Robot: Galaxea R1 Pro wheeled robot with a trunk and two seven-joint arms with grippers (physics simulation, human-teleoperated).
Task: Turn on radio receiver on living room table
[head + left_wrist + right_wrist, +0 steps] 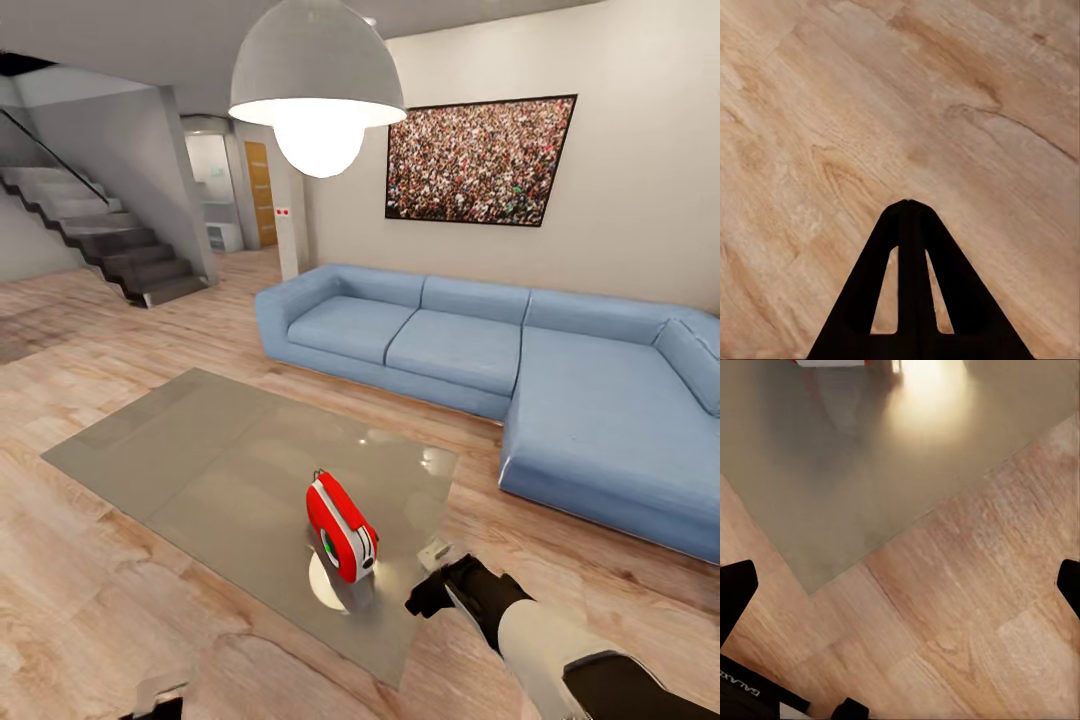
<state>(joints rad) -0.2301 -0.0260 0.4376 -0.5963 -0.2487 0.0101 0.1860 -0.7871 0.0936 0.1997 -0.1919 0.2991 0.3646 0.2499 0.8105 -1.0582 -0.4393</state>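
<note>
Here, we are standing at the near corner of the table, looking into the living room.

Radio receiver: we are seeing the red radio receiver (341, 527) standing upright on the table (200, 450), close to its near right corner, its dial face turning toward us and its thin loop handle on top; a sliver of its red and white body is showing at the frame's edge in the right wrist view (832, 362).

Table: the grey glossy top is reflecting the lamp (317, 85) as a bright patch just beside the radio.

Right gripper: we are holding the right gripper (428, 600) above the wood floor (90, 610) just off the table's corner, near the radio but not touching it; its fingers (736, 589) are showing far apart at opposite edges of the wrist view, nothing between them.

Left gripper: the left gripper (909, 204) is hanging over bare floor with its fingers pressed together, tips meeting.

Room: a blue sectional sofa (520, 370) is sitting beyond the table, a framed crowd picture (478, 160) above it, stairs (100, 235) at the far left.
</note>
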